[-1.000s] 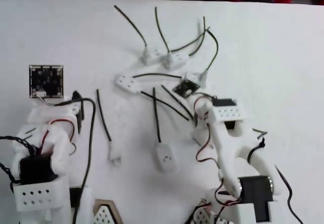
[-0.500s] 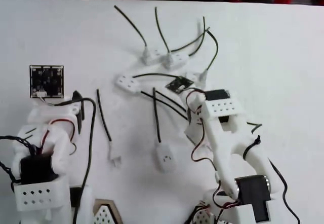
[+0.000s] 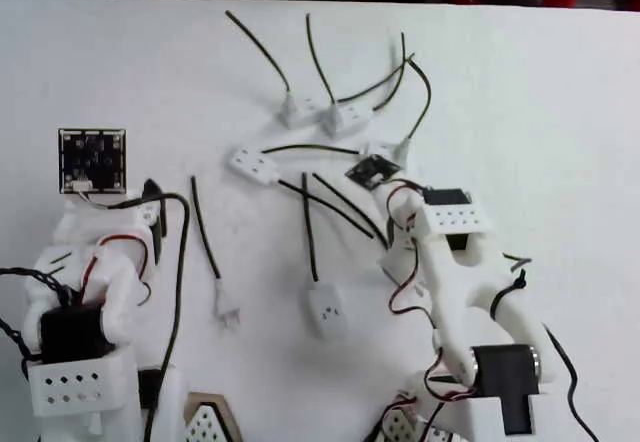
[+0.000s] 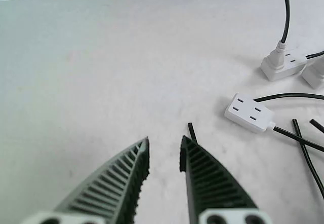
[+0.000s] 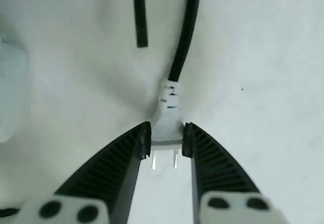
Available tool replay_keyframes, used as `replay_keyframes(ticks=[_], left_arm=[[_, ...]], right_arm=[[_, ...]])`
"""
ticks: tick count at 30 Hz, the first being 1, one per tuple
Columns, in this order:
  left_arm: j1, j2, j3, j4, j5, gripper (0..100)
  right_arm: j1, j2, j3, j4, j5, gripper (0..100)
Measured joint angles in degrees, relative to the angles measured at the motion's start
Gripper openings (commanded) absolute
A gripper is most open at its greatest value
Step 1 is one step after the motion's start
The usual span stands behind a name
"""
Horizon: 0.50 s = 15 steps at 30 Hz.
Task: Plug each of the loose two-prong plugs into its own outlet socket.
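Across the white table (image 3: 560, 112) in the high view, a loose plug (image 3: 228, 312) lies between the left arm (image 3: 85, 292) and a single socket (image 3: 327, 312). An outlet block (image 3: 253, 163) sits farther back, and two more sockets (image 3: 325, 114) lie side by side beyond it. The right arm (image 3: 450, 272) stretches forward just right of centre.

From the left wrist, the left gripper (image 4: 164, 150) hangs over bare table, its fingers spread apart and empty. A cut cord end (image 4: 191, 130) lies just beside one fingertip, with the outlet block well off to one side.

From the right wrist, the right gripper (image 5: 166, 135) is clamped on a white two-prong plug (image 5: 167, 122). The prongs point back toward the camera, and its black cord (image 5: 186, 31) runs away over the table.
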<state>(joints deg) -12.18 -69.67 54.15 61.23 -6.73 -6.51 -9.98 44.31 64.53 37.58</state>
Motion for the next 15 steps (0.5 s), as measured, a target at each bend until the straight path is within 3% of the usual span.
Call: replay_keyframes(ticks=[12, 15], left_arm=[[0.0, 0.0, 0.0, 0.0, 0.0, 12], [0.0, 0.0, 0.0, 0.0, 0.0, 12]], right_arm=[[0.8, 0.0, 1.7, -0.1, 0.4, 10.1], [-0.3, -0.8, -0.4, 4.0, 0.4, 10.1]])
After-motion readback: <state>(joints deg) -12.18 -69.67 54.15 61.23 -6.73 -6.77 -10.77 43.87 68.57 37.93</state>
